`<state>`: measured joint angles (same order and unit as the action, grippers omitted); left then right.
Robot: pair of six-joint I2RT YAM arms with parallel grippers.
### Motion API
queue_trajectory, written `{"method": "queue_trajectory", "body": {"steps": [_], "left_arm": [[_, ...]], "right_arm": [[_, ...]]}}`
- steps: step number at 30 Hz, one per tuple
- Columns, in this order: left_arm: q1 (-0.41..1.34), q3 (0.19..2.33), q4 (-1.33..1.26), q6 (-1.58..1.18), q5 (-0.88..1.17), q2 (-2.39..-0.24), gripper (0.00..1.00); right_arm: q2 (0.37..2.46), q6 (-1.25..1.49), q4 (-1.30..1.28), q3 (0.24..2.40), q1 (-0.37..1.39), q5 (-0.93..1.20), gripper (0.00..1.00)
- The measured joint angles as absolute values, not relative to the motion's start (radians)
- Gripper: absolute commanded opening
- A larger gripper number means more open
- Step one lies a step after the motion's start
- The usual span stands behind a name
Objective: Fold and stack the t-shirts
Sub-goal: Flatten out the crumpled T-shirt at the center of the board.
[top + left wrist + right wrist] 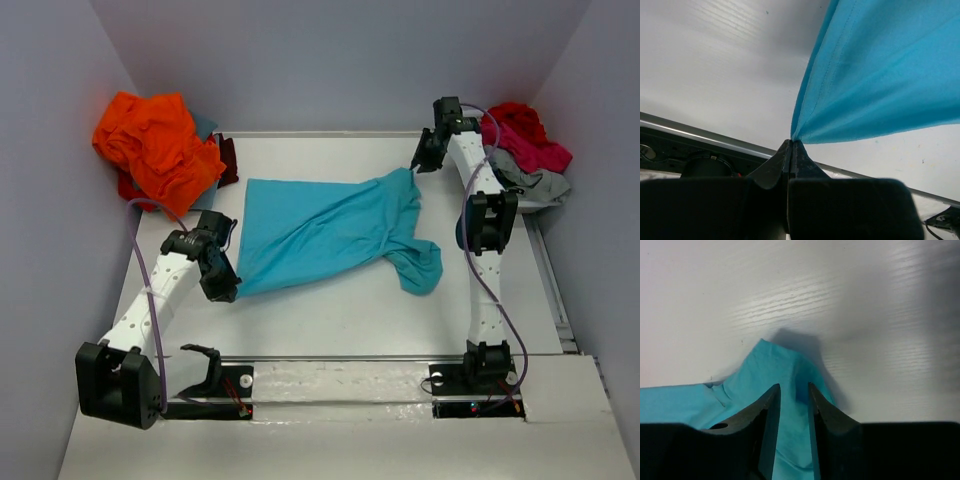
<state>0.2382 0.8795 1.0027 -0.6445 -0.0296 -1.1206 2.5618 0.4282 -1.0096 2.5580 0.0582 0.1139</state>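
At the far left corner, a heap of crumpled orange cloth t-shirts sits over darker maroon and slate-grey ones. No basket or other container can be made out around it.

The left gripper is clamped tight on a near corner of the turquoise short-sleeved cloth t-shirt, and the left wrist view shows the fabric fanning out from the pinched tips. The shirt lies stretched across the middle of the white table, one sleeve drooping toward the near right.

The right gripper is at the shirt's far right corner, its jaws slightly parted with cloth in the gap but nothing clamped.

This looks like the laying-out step before the first fold. Next, the right side probably needs a firm grip, or the rumpled sleeve needs smoothing.

The heap of red, pink and light grey cloth t-shirts waits at the far right. Whether it sits in a basket I cannot tell.
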Motion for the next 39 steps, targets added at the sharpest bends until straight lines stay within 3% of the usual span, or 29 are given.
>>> {"method": "queue_trajectory", "body": {"steps": [2, 5, 13, 16, 17, 19, 28, 39], "left_arm": [[0.238, 0.879, 1.007, -0.645, -0.03, -1.121, 0.06], [0.238, 0.879, 1.008, -0.645, -0.03, -1.121, 0.06], [0.238, 0.879, 0.991, -0.645, -0.025, -1.124, 0.09], [0.238, 0.879, 0.97, -0.642, -0.023, -1.13, 0.32], [0.238, 0.879, 0.963, -0.642, -0.023, -1.135, 0.49], [0.238, 0.88, 0.952, -0.637, -0.022, -1.147, 0.6], [0.238, 0.965, 0.907, -0.615, -0.05, -1.204, 0.64], [0.24, 1.444, 0.737, -0.506, -0.088, -1.791, 0.64]], "right_arm": [[2.571, 0.419, -1.011, 2.558, 0.058, 0.11, 0.72], [2.572, 0.409, -1.014, 2.557, 0.058, 0.096, 0.86], [2.511, 0.412, -1.044, 2.474, 0.058, 0.065, 0.81], [2.362, 0.423, -1.037, 2.251, 0.058, 0.084, 0.81], [2.313, 0.427, -1.031, 2.172, 0.058, 0.088, 0.81], [2.21, 0.435, -1.051, 2.054, 0.058, 0.097, 0.81], [1.944, 0.438, -1.034, 1.806, 0.059, 0.142, 0.76], [1.889, 0.438, -1.024, 1.567, 0.107, 0.157, 0.68]]}}
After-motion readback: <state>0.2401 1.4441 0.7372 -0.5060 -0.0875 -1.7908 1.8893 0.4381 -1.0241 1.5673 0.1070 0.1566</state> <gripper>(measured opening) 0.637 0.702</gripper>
